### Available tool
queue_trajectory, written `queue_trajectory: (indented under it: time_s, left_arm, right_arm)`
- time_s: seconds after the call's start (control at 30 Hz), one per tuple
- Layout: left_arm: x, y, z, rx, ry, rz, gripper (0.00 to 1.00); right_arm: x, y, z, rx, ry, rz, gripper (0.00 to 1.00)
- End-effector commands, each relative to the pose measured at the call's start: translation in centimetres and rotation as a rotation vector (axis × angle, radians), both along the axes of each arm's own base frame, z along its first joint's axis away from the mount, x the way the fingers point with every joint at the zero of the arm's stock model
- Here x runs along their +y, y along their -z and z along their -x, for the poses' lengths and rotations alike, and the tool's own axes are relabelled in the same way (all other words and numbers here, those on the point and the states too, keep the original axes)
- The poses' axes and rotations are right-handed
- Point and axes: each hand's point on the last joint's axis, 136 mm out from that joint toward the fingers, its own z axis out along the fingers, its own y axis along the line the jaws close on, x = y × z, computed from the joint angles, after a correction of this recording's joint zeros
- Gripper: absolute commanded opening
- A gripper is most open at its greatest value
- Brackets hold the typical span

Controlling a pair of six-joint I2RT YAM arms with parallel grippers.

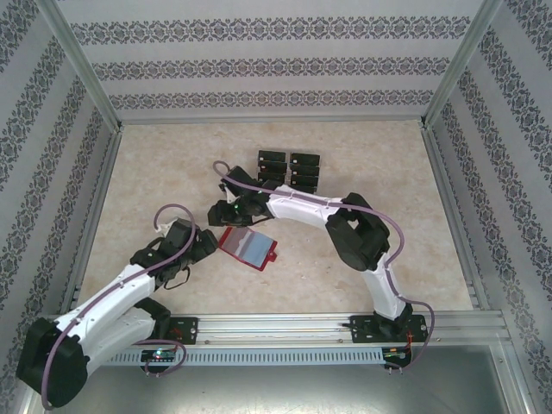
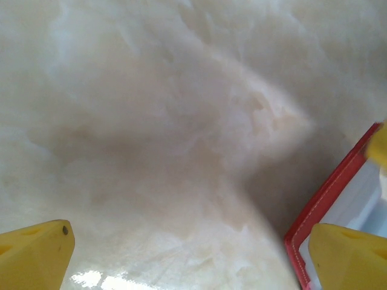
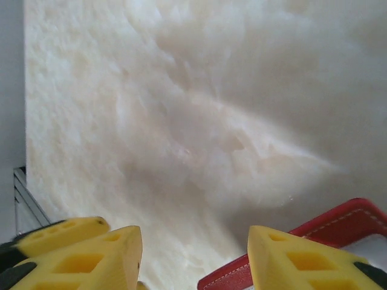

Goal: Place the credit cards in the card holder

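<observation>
Currently the red wallet [image 1: 247,247] is seen lying open on the counter [image 1: 164,164], grey-blue inside up. In the top view it is placed just right of the left fingers [image 1: 205,245] and just on the near side of the right fingers [image 1: 222,211].

The left fingers are spread wide and nothing is held between them. In the left wrist view bare counter is seen between the two yellow tips. The wallet's red stitched edge [image 2: 326,202] runs under the right-hand finger [image 2: 347,257]; whether it is touched cannot be told.

The right fingers are parted too, with counter seen in the gap. In the right wrist view the wallet's red rim [image 3: 338,223] passes behind the right-hand finger [image 3: 302,260] and reaches a little into the gap at the bottom edge. It is not seen to be clamped.

The black cards [image 1: 289,170] are laid in two short columns on the counter beyond the right fingers, well apart from the left fingers. None is held.

A blurred yellow patch [image 2: 378,145] is seen above the wallet at the right edge of the left wrist view; what it is cannot be told.
</observation>
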Motion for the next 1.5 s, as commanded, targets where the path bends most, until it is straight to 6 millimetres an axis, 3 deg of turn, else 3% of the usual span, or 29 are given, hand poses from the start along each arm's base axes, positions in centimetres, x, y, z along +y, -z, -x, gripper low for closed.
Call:
queue_trajectory:
  time_s: [0.0, 0.1, 0.23, 0.4, 0.6, 0.83, 1.1, 1.27, 1.47]
  left_arm:
    - [-1.7, -1.1, -1.2, -0.026, 0.092, 0.026, 1.00]
    - [-2.5, -1.5, -2.0, -0.021, 0.145, 0.013, 1.00]
    - [-3.5, -2.1, -3.2, -0.014, 0.211, -0.008, 1.00]
    - [-4.4, -1.8, -4.5, 0.019, 0.271, -0.045, 1.00]
    - [-5.0, -0.7, -5.4, 0.072, 0.314, -0.078, 1.00]
    - [-4.6, 0.5, -5.1, 0.128, 0.313, -0.121, 1.00]
    - [-4.0, 2.0, -4.1, 0.173, 0.294, -0.135, 1.00]
    - [-4.0, 2.6, -3.5, 0.183, 0.284, -0.125, 1.00]
    - [-4.1, 3.8, -2.8, 0.207, 0.279, -0.117, 1.00]
  right_arm:
    - [-0.6, -6.3, -1.0, -0.092, 0.015, -0.107, 0.51]
    - [-2.5, -7.3, -0.4, -0.115, 0.037, -0.103, 0.52]
    - [-5.0, -6.0, 1.9, -0.093, 0.058, -0.084, 0.49]
    - [-8.1, -2.3, 5.4, -0.055, 0.086, -0.022, 0.42]
    - [-9.3, 2.2, 7.9, 0.008, 0.098, 0.018, 0.37]
    - [-10.9, 5.5, 7.9, 0.016, 0.117, 0.098, 0.35]
    - [-14.4, 8.6, 6.8, 0.050, 0.164, 0.175, 0.35]
    - [-15.5, 8.9, 6.1, 0.055, 0.176, 0.187, 0.35]
    - [-15.3, 7.9, 5.3, 0.039, 0.162, 0.183, 0.36]
